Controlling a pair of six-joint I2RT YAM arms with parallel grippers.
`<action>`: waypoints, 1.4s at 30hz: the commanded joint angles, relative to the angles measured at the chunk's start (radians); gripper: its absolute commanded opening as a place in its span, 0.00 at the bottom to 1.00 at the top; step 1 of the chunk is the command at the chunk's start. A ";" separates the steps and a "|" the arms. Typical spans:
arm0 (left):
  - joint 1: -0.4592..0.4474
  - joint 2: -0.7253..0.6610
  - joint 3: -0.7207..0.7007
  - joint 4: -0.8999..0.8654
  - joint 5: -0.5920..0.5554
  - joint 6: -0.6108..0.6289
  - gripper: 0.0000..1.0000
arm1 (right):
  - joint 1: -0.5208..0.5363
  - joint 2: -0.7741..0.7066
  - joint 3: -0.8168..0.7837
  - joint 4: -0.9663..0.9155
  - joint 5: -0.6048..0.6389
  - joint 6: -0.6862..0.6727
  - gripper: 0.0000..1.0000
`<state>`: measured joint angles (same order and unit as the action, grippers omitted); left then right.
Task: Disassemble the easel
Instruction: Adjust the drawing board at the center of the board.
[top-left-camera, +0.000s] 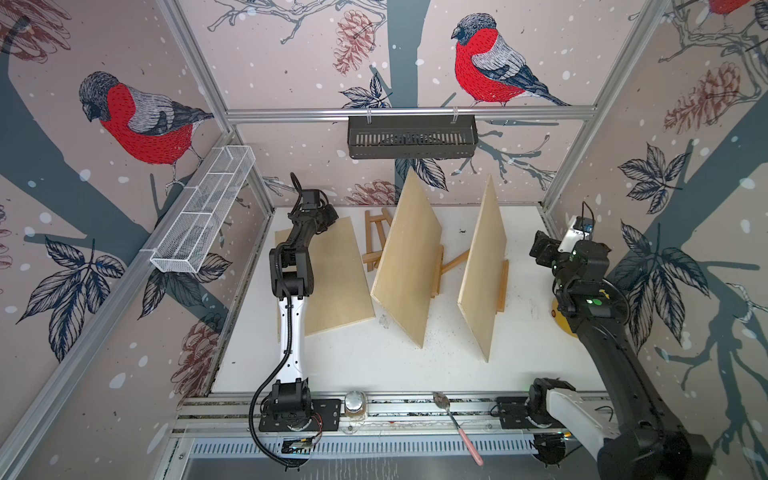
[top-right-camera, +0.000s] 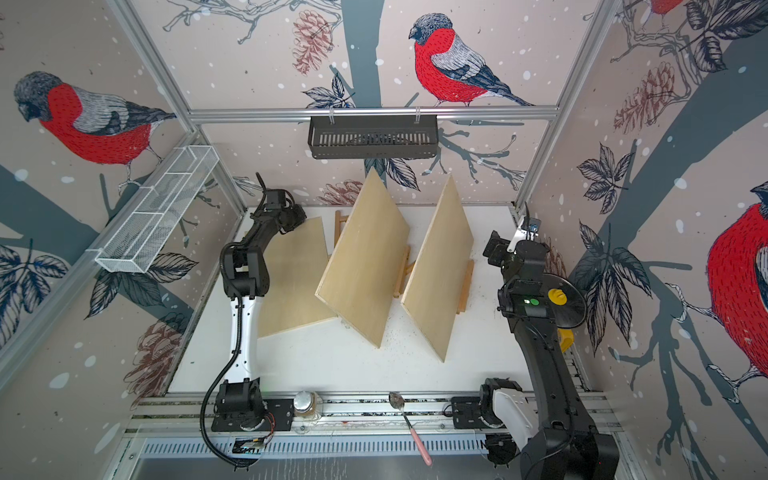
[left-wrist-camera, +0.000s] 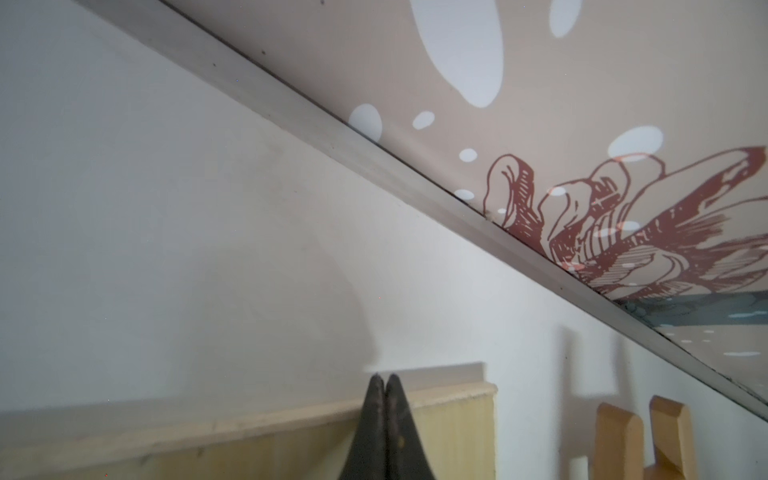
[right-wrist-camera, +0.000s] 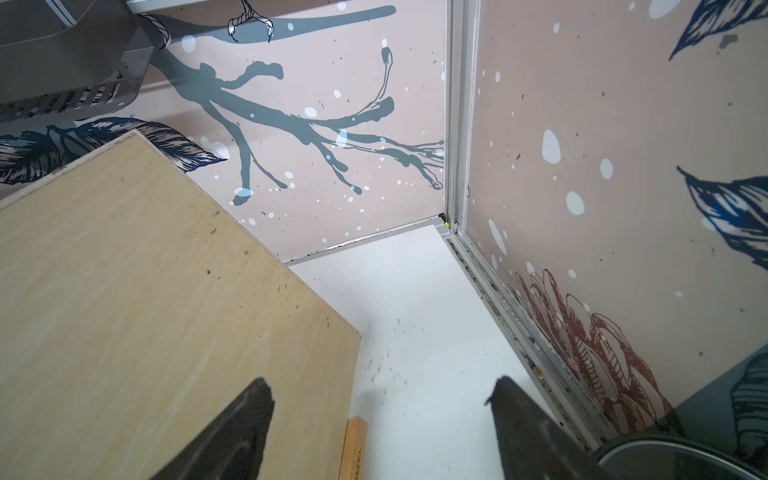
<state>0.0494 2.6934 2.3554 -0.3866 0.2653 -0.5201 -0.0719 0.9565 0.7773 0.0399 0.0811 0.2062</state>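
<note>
Black slotted basket (top-left-camera: 411, 139) hangs on the back rail, and a white mesh basket (top-left-camera: 203, 216) hangs on the left wall rail. Lidded glass jar (top-left-camera: 355, 405) and pink-handled spoon (top-left-camera: 460, 430) sit apart on the front rail. Black disc with yellow hub (top-right-camera: 565, 301) stands by the right wall.

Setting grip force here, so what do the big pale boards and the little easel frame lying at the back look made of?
Boards: likely plywood, bare and matte; faint straight grain shows. Easel frame: solid wood slats, warmer honey tone with slight sheen, possibly varnished.
</note>
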 joint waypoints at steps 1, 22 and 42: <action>-0.001 0.008 -0.038 -0.263 0.012 0.045 0.01 | 0.000 -0.008 -0.005 0.008 -0.005 0.007 0.84; -0.013 -0.075 -0.170 -0.333 0.043 0.131 0.00 | 0.000 -0.069 -0.033 0.006 -0.017 0.019 0.84; -0.023 -0.462 -0.378 -0.189 -0.146 0.129 0.06 | -0.001 -0.053 -0.034 0.012 -0.034 0.020 0.84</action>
<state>0.0223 2.2669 2.0003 -0.5182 0.2008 -0.4110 -0.0719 0.9012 0.7399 0.0383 0.0544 0.2317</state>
